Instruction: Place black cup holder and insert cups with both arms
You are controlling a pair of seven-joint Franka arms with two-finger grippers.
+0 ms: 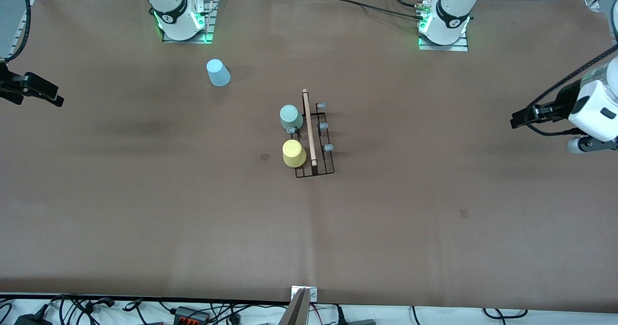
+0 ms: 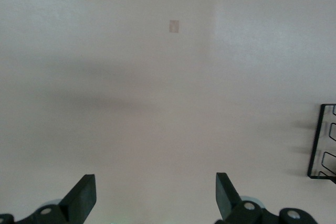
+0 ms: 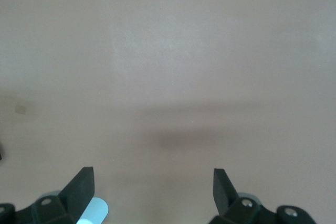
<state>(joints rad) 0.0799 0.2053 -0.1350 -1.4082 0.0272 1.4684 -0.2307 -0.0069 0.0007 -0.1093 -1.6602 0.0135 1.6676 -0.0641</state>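
The black cup holder [image 1: 316, 139] with its wooden rod handle [image 1: 309, 127] stands mid-table. A pale green cup [image 1: 291, 117] and a yellow cup [image 1: 294, 153] sit upturned on prongs along the side toward the right arm's end. Three grey-tipped prongs [image 1: 324, 126] on its other side are bare. A light blue cup [image 1: 218, 72] sits on the table near the right arm's base. My left gripper [image 1: 520, 120] is open and empty at the left arm's end of the table. My right gripper [image 1: 53, 98] is open and empty at the right arm's end. The holder's end shows in the left wrist view [image 2: 319, 145].
The brown table cover [image 1: 309, 228] spreads wide around the holder. Small tape marks [image 1: 265, 156] lie on it. Both arm bases [image 1: 181, 21] stand along the edge farthest from the front camera. Cables [image 1: 193, 313] run along the nearest edge.
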